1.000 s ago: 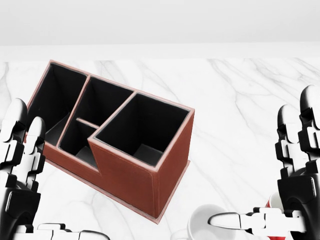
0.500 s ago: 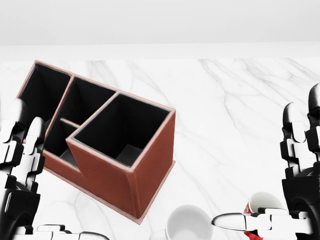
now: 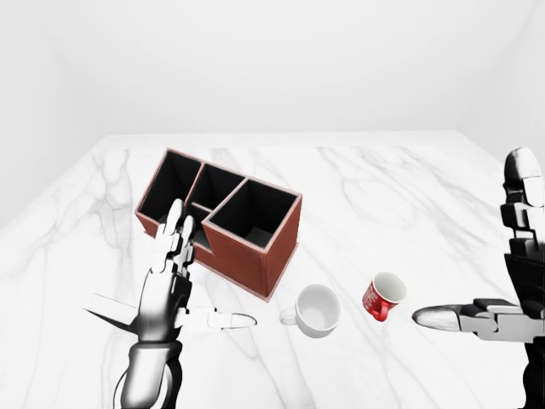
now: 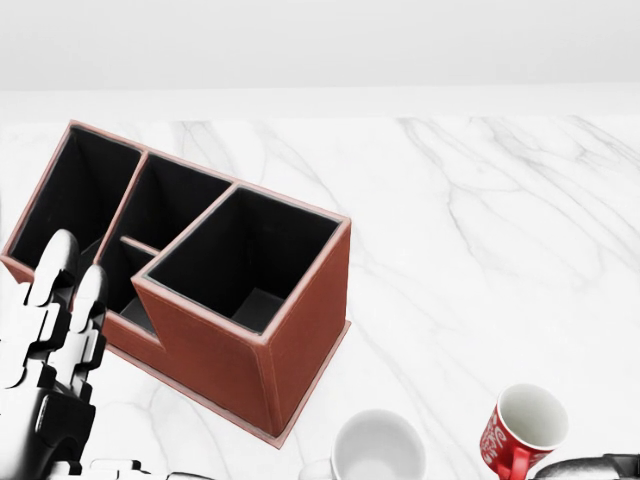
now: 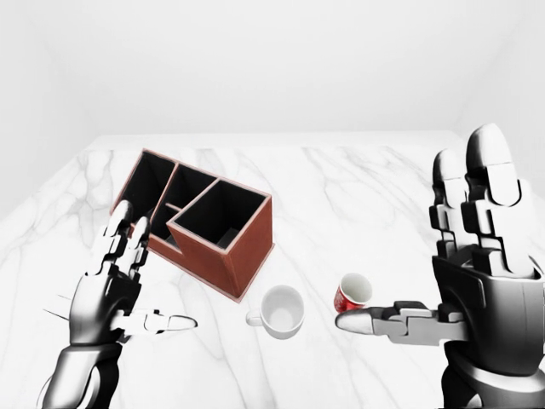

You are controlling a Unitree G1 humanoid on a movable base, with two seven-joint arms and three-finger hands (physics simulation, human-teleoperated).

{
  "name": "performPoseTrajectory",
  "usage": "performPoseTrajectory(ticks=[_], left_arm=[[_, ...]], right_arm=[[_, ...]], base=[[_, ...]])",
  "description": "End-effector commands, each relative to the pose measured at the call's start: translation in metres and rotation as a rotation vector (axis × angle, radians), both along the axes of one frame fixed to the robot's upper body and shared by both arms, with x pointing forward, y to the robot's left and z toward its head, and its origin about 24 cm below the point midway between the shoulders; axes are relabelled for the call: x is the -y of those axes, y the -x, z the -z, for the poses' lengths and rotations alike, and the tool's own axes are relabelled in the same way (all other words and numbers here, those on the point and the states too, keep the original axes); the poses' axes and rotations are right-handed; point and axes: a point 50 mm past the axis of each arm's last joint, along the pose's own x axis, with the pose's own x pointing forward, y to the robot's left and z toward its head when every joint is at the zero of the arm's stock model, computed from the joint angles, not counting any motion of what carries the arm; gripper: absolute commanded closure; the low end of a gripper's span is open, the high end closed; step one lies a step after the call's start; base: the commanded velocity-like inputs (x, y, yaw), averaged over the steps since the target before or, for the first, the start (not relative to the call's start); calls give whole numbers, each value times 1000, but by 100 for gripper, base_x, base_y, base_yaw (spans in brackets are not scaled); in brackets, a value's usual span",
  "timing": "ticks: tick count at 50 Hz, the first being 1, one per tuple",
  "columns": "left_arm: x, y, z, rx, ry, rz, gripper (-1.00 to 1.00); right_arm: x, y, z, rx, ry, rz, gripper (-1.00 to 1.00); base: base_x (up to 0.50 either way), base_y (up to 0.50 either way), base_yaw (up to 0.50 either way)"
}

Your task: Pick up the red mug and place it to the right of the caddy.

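The red mug (image 3: 382, 296) with a white inside stands upright on the marble table, at the lower right of the brown caddy (image 3: 223, 218). It also shows in the head view (image 4: 522, 429). My right hand (image 5: 430, 290) is open, fingers up and thumb out, just right of the mug and apart from it. My left hand (image 3: 183, 277) is open, at the lower left of the caddy, holding nothing.
A white mug (image 3: 313, 310) stands between the caddy and the red mug. The marble table (image 3: 383, 196) stretches to a pale wall at the top of the views.
In the head view my right hand has dropped out of the right side, uncovering the red mug. My left hand has moved lower. The caddy stays put since half a second ago.
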Motion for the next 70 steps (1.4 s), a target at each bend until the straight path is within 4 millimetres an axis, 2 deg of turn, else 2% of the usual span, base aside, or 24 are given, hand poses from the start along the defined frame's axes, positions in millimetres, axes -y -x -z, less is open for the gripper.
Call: performPoseTrajectory(ticks=[1, 9, 12, 13, 14, 20, 21, 22, 23, 24, 25, 26, 27, 28, 29, 47, 48, 49, 51, 52, 58, 67, 68, 70], left_arm=[[-1, 2, 7, -33, 8, 0, -100], [1, 4, 4, -28, 6, 4, -100], [1, 8, -28, 110, -8, 8, -100], [0, 4, -4, -4, 4, 4, -100], [0, 4, 5, -28, 7, 4, -100], [-2, 3, 6, -25, 9, 3, -100], [-2, 3, 2, -25, 8, 2, -100], [-1, 6, -17, 56, 0, 4, -100], [-1, 4, -3, -8, 7, 2, -100], [0, 8, -28, 110, -7, 6, -100], [1, 8, -26, 104, -7, 6, -100], [0, 5, -7, 12, 3, 4, -100], [0, 7, -21, 78, -5, 6, -100], [0, 4, 2, -25, 7, 3, -100], [-1, 4, 3, -24, 7, 3, -100], [-1, 7, 1, -19, 11, 1, -100], [-1, 8, -4, -9, 9, 1, -100], [-1, 11, -25, 92, -2, 4, -100], [-1, 11, -28, 106, -4, 4, -100], [-2, 8, -3, -13, 10, 1, -100], [-1, 8, 0, -17, 12, 3, -100], [-2, 9, -2, -13, 15, 3, -100], [-2, 11, -29, 112, 3, 7, -100], [-2, 12, -35, 145, -2, 6, -100]], right_arm=[[6, 14, -36, 127, 232, -10, -100], [5, 18, -54, 165, 404, -31, -100], [0, 13, -51, 131, 519, -2, -100], [-2, 10, -49, 105, 570, 13, -100], [-2, 5, -48, 75, 622, 25, -100], [6, -15, -38, -73, 747, 148, -100], [8, -18, -36, -93, 753, 173, -100], [9, -19, -36, -95, 753, 195, -100], [10, -22, -35, -109, 763, 216, -100], [11, -24, -35, -120, 773, 231, -100], [12, -26, -33, -135, 780, 246, -100], [14, -29, -31, -157, 780, 257, -100], [16, -31, -30, -161, 769, 269, -100], [18, -35, -28, -179, 765, 276, -100], [19, -36, -28, -187, 764, 284, -100], [32, -45, -8, -327, 753, 360, -100], [33, -45, -4, -342, 740, 356, -100], [34, -46, -3, -350, 734, 355, -100], [35, -47, -1, -359, 728, 355, -100], [36, -47, 0, -367, 724, 353, -100], [40, -51, 6, -401, 713, 348, -100], [48, -63, 33, -536, 668, 302, -100], [50, -63, 42, -577, 666, 293, -100], [53, -63, 50, -622, 659, 294, -100]], base=[[0, 0, 0], [0, 0, 0], [0, 0, 0], [0, 0, 0], [0, 0, 0], [0, 0, 0], [0, 0, 0], [0, 0, 0], [0, 0, 0], [0, 0, 0], [0, 0, 0], [0, 0, 0], [0, 0, 0], [0, 0, 0], [0, 0, 0], [0, 0, 0], [0, 0, 0], [0, 0, 0], [0, 0, 0], [0, 0, 0], [0, 0, 0], [0, 0, 0], [0, 0, 0], [0, 0, 0]])
